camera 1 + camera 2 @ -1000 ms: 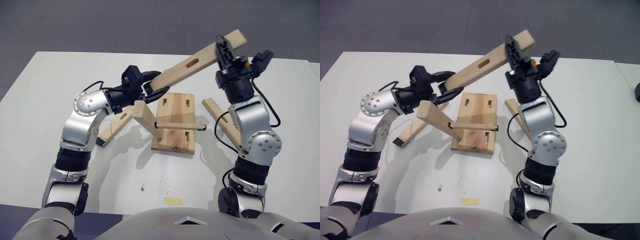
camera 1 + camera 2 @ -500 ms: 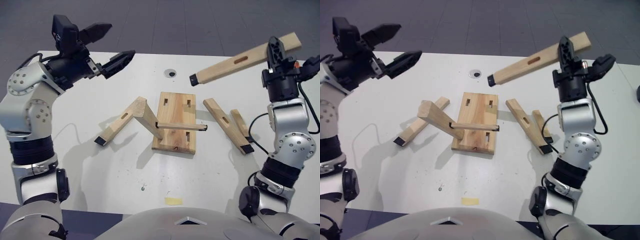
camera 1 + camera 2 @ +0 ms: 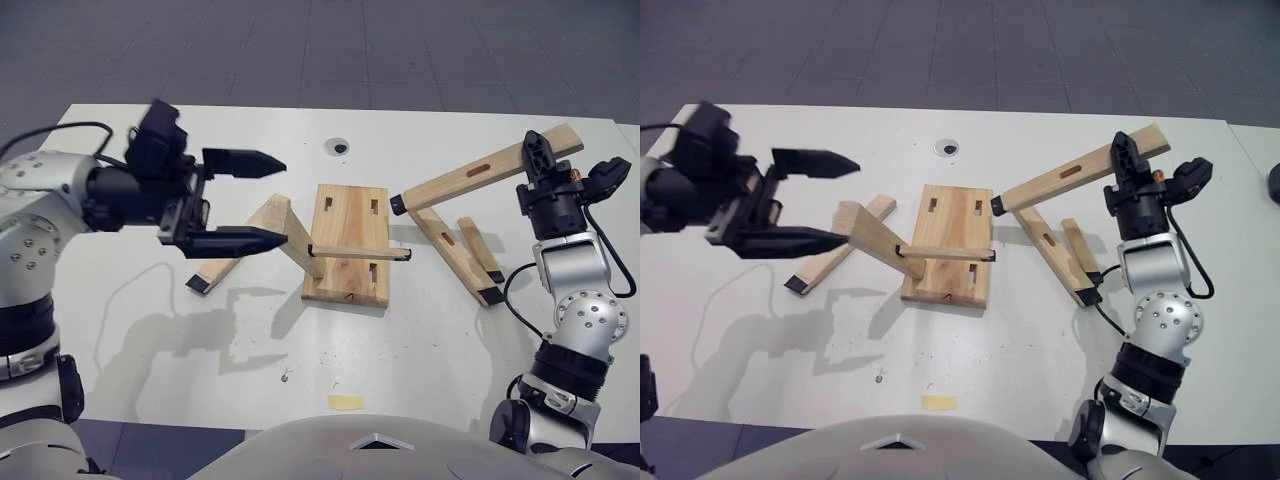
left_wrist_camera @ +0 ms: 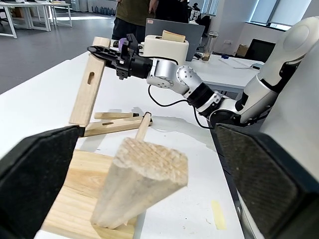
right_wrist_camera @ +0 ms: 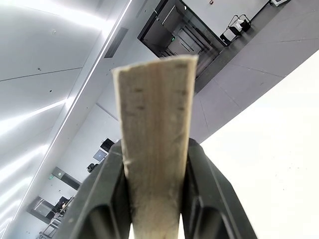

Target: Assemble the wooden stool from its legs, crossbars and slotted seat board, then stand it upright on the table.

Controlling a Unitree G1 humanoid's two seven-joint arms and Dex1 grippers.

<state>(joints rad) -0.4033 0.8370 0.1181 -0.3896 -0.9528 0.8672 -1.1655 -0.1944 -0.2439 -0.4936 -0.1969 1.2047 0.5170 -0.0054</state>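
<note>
Seat board (image 3: 345,282): flat, mid-tabletop (image 3: 430,340), slots up.
Leg-and-crossbar piece (image 3: 288,228): standing in a slot by the board's left edge, with the crossbar (image 3: 360,253) reaching across it.
Left tool (image 3: 287,199): wide open and empty, hovering by that piece's upper end.
Right tool (image 3: 545,165): clamped on the leg (image 3: 470,175) near its top. The leg's long axis slants down-left and its black foot points at the board's right edge.
Likely step: mating the leg to the crossbar. Steady the piece first, then line the slot up with the crossbar tip.
</note>
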